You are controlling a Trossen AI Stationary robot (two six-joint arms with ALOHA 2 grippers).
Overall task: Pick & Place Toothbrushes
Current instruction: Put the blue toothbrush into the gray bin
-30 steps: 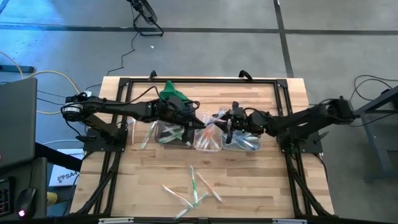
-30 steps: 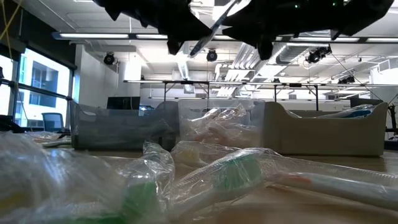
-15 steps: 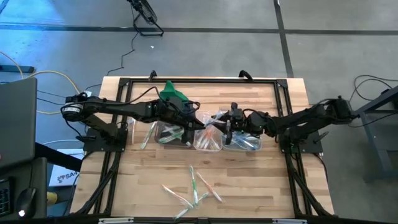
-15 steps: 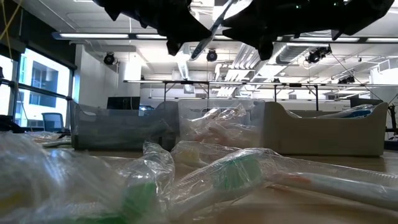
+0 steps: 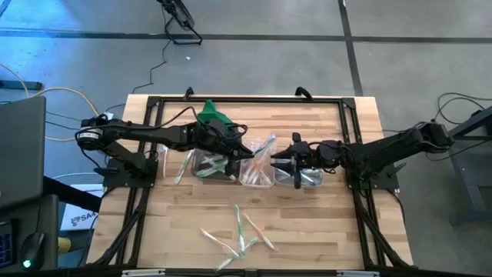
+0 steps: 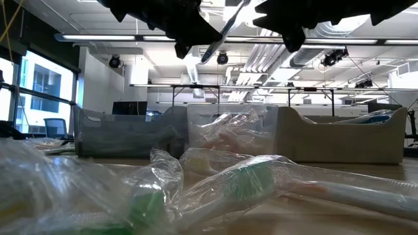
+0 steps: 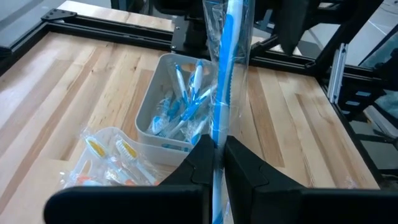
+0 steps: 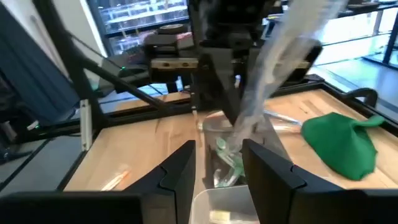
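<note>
Toothbrush (image 7: 227,74) — pinched upright in left tool (image 7: 219,146) | right tool (image 8: 217,163) — apart

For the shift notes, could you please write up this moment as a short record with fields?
Left tool: shut on a wrapped blue toothbrush, held up over the tubs
Right tool: open, holding nothing, above the right tub
Right tub: holds blue toothbrushes
Middle tub: holds orange ones in wrappers
Left tub: holds green ones
Loose toothbrushes: scattered on the table's near part
Green cloth: behind the left tub
</note>
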